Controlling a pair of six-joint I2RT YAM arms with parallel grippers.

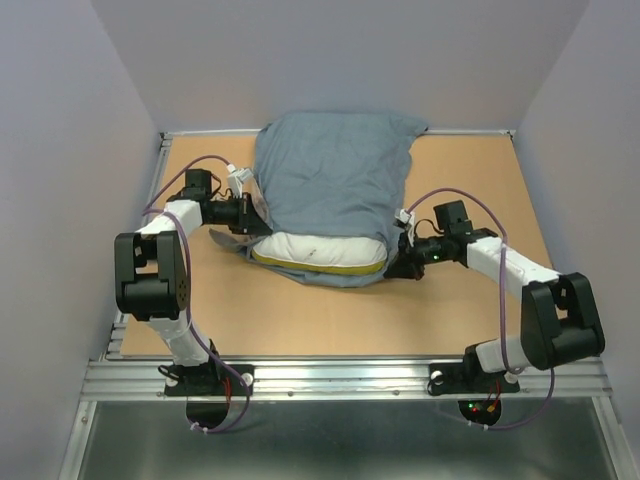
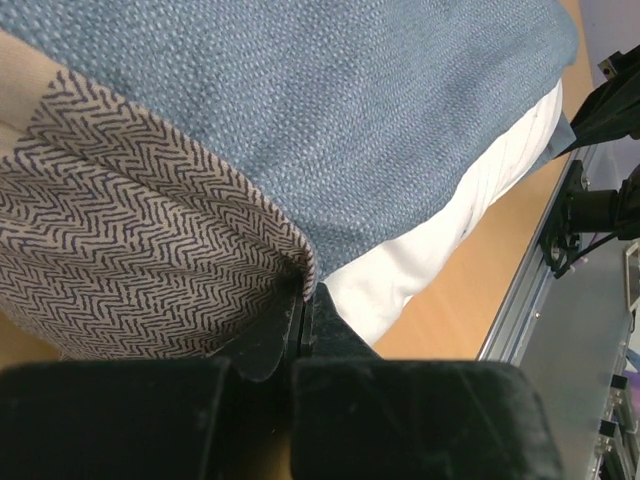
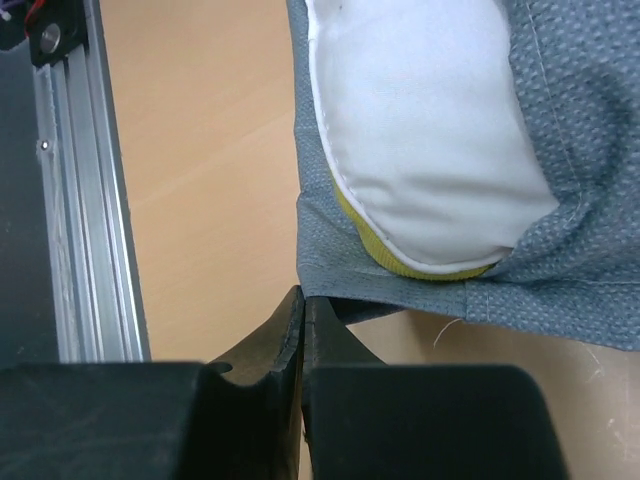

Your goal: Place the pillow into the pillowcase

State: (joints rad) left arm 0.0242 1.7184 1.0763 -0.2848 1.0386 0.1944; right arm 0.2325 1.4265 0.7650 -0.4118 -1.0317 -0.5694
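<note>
The blue-grey pillowcase [image 1: 330,175] lies across the far middle of the table, bulging over most of the white pillow [image 1: 320,250]. The pillow's near end, with its yellow edge, sticks out of the opening toward me. My left gripper [image 1: 258,212] is shut on the pillowcase's left opening edge; the left wrist view shows the slate cloth [image 2: 350,120], its tan herringbone inside and the pillow [image 2: 470,210] above the jaws [image 2: 305,290]. My right gripper [image 1: 400,262] is shut on the hem's right corner [image 3: 330,280], just below the pillow [image 3: 420,130].
The wooden table [image 1: 300,315] has an aluminium rail [image 1: 340,378] along its near edge, also in the right wrist view [image 3: 85,200]. Grey walls stand close at the left, right and back. The right arm [image 2: 610,100] shows at the left wrist view's far edge.
</note>
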